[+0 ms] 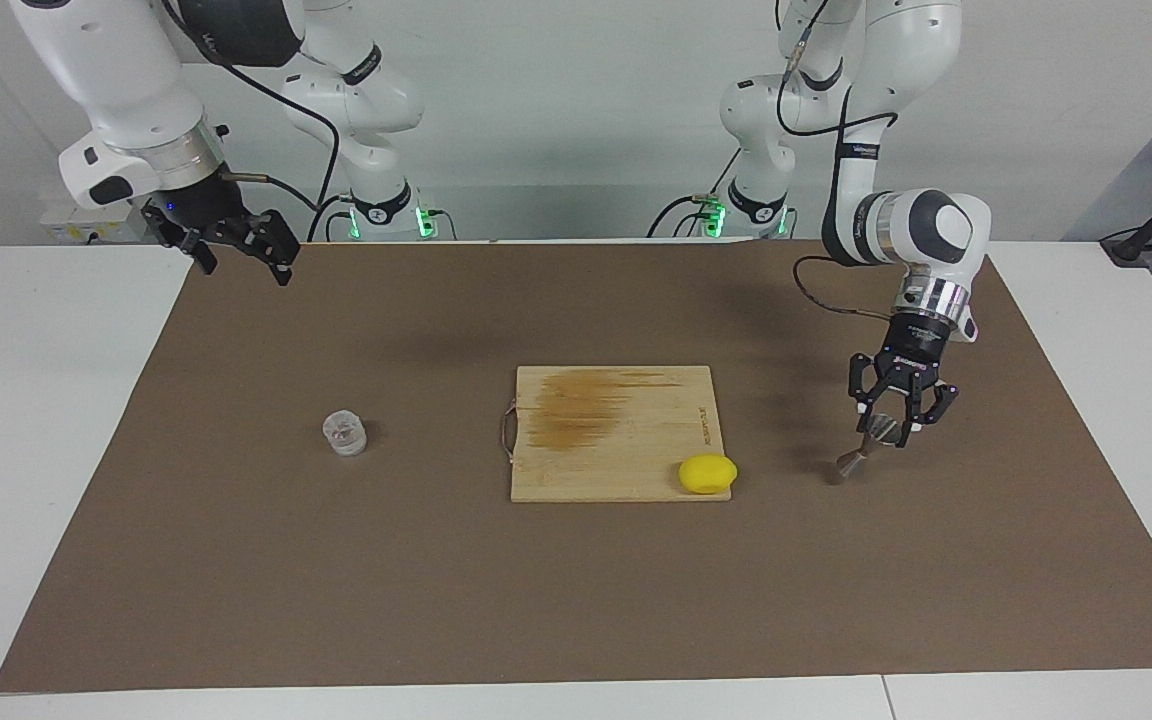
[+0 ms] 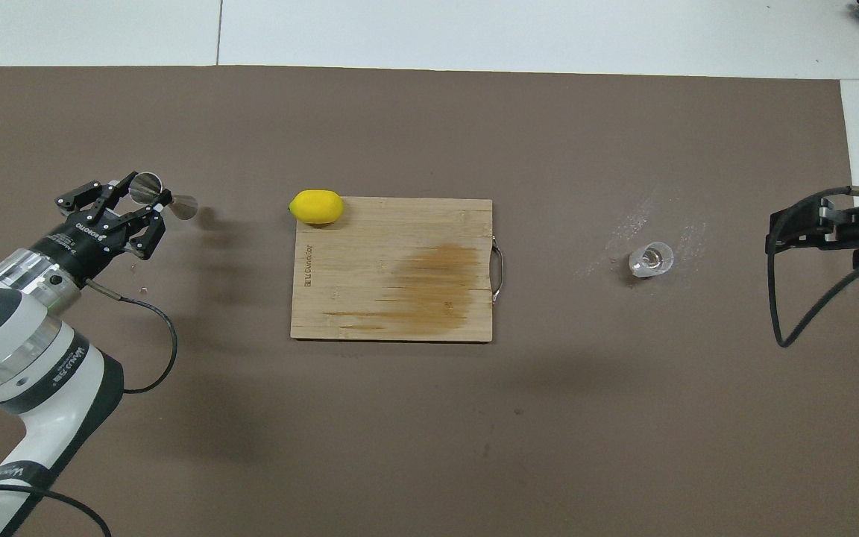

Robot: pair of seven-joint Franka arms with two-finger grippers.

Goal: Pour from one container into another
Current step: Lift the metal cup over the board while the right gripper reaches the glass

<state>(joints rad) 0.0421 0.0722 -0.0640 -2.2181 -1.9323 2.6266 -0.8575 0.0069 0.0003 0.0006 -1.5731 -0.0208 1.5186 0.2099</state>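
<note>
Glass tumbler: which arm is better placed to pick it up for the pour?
Right. The glass tumbler stands toward the right arm's end of the mat, and the right gripper hangs free over that end. The left gripper is at the jigger, which is tilted.

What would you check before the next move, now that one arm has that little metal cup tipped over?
1. Left gripper has the steel jigger: ok, its fingers sit around the upper cone.
2. Jigger upright and ready to receive: not ok, it is tilted, lower end down toward the brown mat.
3. Clear glass tumbler upright: ok, it stands on the mat toward the right arm's end.
4. Right gripper at the tumbler: not ok, it hangs high, fingers open, holding nothing.
5. Liquid in the tumbler: cannot tell.
6. Lemon out of the way: ok, it rests on a corner of the cutting board.
</note>
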